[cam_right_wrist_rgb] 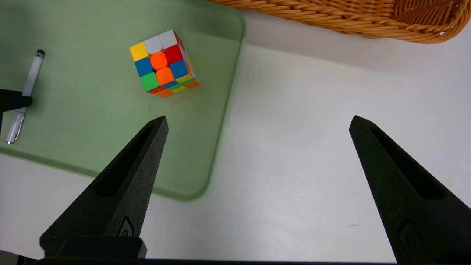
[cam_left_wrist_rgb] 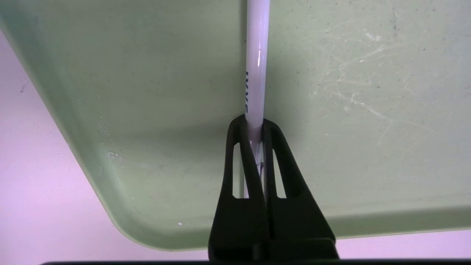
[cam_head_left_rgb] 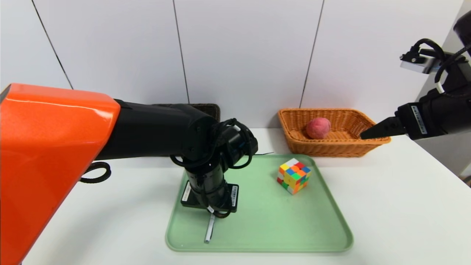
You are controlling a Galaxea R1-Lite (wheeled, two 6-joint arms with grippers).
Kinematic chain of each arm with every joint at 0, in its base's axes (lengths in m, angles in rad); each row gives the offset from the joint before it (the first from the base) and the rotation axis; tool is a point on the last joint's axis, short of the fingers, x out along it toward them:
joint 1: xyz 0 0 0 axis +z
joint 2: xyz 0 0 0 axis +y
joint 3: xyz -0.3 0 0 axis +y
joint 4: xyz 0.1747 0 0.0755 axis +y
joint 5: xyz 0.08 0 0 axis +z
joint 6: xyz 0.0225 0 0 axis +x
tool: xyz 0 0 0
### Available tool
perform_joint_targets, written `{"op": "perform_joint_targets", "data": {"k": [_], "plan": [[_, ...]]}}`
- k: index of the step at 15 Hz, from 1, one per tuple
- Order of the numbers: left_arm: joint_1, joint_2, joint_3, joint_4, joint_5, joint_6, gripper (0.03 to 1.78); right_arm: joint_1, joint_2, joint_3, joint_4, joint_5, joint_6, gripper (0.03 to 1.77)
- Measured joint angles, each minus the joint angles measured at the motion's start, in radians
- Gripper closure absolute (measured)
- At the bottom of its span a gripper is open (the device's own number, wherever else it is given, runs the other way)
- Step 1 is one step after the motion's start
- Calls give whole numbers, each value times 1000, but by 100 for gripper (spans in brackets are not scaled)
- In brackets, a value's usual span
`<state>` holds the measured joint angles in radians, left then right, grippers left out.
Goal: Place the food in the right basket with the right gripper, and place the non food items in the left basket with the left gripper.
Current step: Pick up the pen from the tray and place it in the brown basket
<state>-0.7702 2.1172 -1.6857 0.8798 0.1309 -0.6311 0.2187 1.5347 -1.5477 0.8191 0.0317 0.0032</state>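
My left gripper [cam_left_wrist_rgb: 254, 123] is shut on the thin white-and-silver pen [cam_left_wrist_rgb: 257, 55], low over the green tray [cam_left_wrist_rgb: 147, 110] near its front left corner. From the head the pen [cam_head_left_rgb: 209, 229] sticks out below the left wrist, which hides the fingers. The multicoloured cube [cam_head_left_rgb: 293, 175] sits on the tray's far right part. The peach-like fruit [cam_head_left_rgb: 318, 128] lies in the light orange basket [cam_head_left_rgb: 294, 141]. My right gripper [cam_head_left_rgb: 371, 133] hangs open and empty beside that basket's right end, above bare table [cam_right_wrist_rgb: 258, 119]. The black bottle is out of view.
Only a corner of the dark brown basket [cam_head_left_rgb: 210, 109] shows behind the left arm, against the white wall. The big orange-and-black left arm [cam_head_left_rgb: 147, 130] covers the left half of the scene. White table [cam_head_left_rgb: 397, 206] spreads to the tray's right.
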Motion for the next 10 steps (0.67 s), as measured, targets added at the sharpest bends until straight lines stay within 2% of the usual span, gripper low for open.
{"op": "perform_joint_targets", "data": {"k": [6,10], "plan": [[-6,-56,-47,12,20,35,176,4,-5,5,0,0,1,10],[-40,-111,-63,-10,17,37,176,3,-10,11,0,0,1,10]]}}
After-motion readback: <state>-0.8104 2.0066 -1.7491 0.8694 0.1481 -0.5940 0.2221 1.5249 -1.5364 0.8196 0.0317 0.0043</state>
